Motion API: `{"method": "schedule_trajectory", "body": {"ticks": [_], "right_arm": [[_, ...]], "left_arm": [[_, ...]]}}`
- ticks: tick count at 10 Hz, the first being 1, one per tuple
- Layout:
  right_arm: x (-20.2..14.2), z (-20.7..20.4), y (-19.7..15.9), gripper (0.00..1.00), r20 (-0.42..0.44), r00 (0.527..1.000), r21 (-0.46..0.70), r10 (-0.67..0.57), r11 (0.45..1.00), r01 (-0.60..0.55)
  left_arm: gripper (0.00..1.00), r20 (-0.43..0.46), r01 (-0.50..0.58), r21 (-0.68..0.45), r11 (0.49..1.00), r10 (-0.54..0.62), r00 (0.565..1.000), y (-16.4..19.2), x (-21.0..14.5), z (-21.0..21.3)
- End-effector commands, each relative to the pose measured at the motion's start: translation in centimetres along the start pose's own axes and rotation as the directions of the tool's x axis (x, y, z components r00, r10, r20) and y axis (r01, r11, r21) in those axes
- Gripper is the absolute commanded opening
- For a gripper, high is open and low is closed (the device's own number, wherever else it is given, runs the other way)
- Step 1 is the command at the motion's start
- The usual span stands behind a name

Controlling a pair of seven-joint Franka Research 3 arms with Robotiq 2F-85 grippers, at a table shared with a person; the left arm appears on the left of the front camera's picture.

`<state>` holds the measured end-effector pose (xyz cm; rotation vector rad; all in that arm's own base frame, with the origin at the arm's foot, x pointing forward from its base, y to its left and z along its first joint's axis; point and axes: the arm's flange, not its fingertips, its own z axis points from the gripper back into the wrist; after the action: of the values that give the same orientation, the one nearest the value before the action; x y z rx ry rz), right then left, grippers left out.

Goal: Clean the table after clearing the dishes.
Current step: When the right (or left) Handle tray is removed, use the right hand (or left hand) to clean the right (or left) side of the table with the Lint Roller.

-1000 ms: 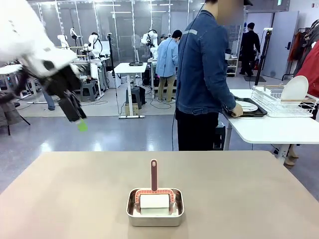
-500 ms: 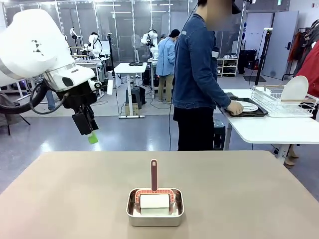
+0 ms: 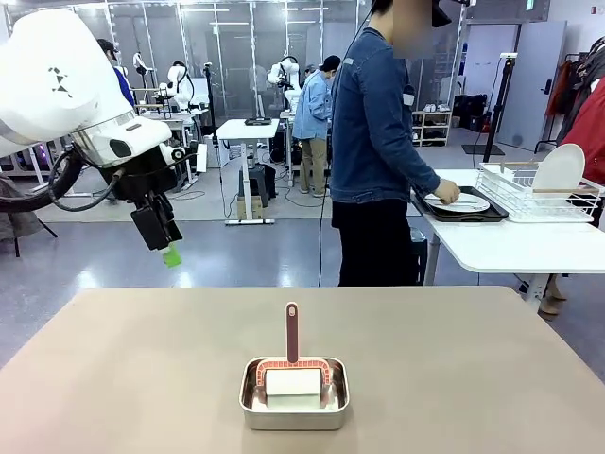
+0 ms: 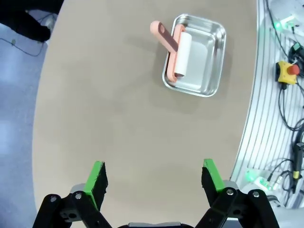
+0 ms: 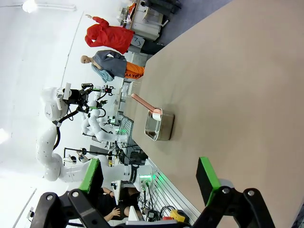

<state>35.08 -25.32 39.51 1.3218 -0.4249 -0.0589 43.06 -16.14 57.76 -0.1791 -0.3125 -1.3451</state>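
— Front view first: where is the table (image 3: 142, 378) sitting?
— It is filling the near half, beige top running edge to edge. A small steel pan (image 3: 294, 405) is sitting near the middle of it, toward the robot's side.
— What is lying in the pan?
— A roller (image 3: 293, 382), with its white roll lying flat inside and its pink handle (image 3: 292, 331) sticking up over the far rim.
— And the dishes?
— They are off the table. One white plate (image 3: 468, 202) is lying on a dark tray (image 3: 484, 217) on the white side table (image 3: 501, 248) at the right. The person's hand (image 3: 448, 194) is resting on that plate. Another plate (image 3: 558, 168) is standing on edge in the wire rack (image 3: 529, 200) just beside it. I cannot tell about any cutlery.
— What are the grippers doing?
— The left gripper (image 4: 153, 165) is hanging in the air over the table's left side, jaws spread wide and gripping nothing. Its wrist view is looking down at bare tabletop, with the pan well ahead.
— And the right one?
— The right gripper (image 5: 149, 161) is also standing spread wide, with nothing between the green pads (image 5: 205, 172). It is looking along the tabletop, the pan and roller well apart from it.
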Motion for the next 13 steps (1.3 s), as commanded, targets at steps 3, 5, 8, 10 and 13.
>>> {"method": "schedule_trajectory", "body": {"ticks": [3,5,8,10,13], "right_arm": [[-0.1,0.1,0.3,1.00,0.000,1.000,-0.001,0.012,1.000,-0.012],[-0.1,0.1,0.3,1.00,0.000,1.000,-0.001,0.012,1.000,-0.012],[-0.1,0.1,0.3,1.00,0.000,1.000,-0.001,0.012,1.000,-0.012],[-0.1,0.1,0.3,1.00,0.000,1.000,-0.001,0.012,1.000,-0.012],[-0.1,0.1,0.3,1.00,0.000,1.000,-0.001,0.012,1.000,-0.012]], "left_arm": [[1.00,-0.078,0.219,-0.030,0.975,-0.221,0.972,1.2,9.8,-4.8],[1.00,-0.109,0.234,-0.088,0.968,-0.243,0.964,1.9,13.7,-8.6],[1.00,-0.148,0.271,-0.096,0.958,-0.283,0.948,3.1,16.5,-12.1],[1.00,-0.160,0.229,-0.149,0.962,-0.252,0.954,3.3,17.2,-13.9],[1.00,-0.178,0.179,-0.237,0.955,-0.224,0.958,3.2,16.6,-15.9]]}}
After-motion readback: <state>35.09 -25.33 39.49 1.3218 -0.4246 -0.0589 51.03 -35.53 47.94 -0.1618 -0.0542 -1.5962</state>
